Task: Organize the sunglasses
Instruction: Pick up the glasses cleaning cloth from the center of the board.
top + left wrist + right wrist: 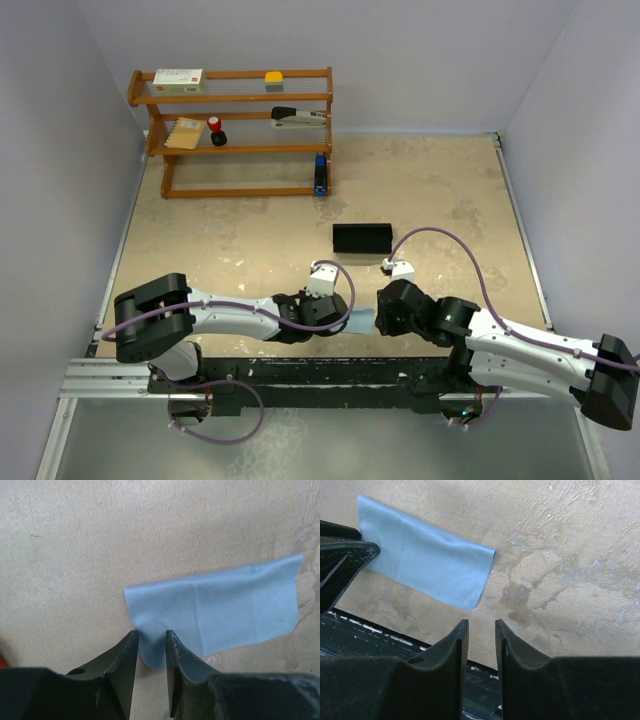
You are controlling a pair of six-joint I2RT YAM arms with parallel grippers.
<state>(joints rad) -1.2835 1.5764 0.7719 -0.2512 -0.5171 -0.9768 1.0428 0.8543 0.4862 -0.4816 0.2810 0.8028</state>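
a red sliver (1,656) at far left may be the sunglasses; i cannot be sure. my left end effector (151,636) straddles the blue cloth (225,607) corner on the worktop (100,540), jaws narrowly parted, not yet pinching. right end effector (481,630) is narrowly parted too, empty. i judge this the cloth step; next, close squarely on that corner.

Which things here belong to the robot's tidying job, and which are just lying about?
Likely part of the job: blue cloth, at the left claw's tips; black case. The sunglasses are not clearly visible.

Just lying about: wooden shelf with its stapler, white box and yellow block.
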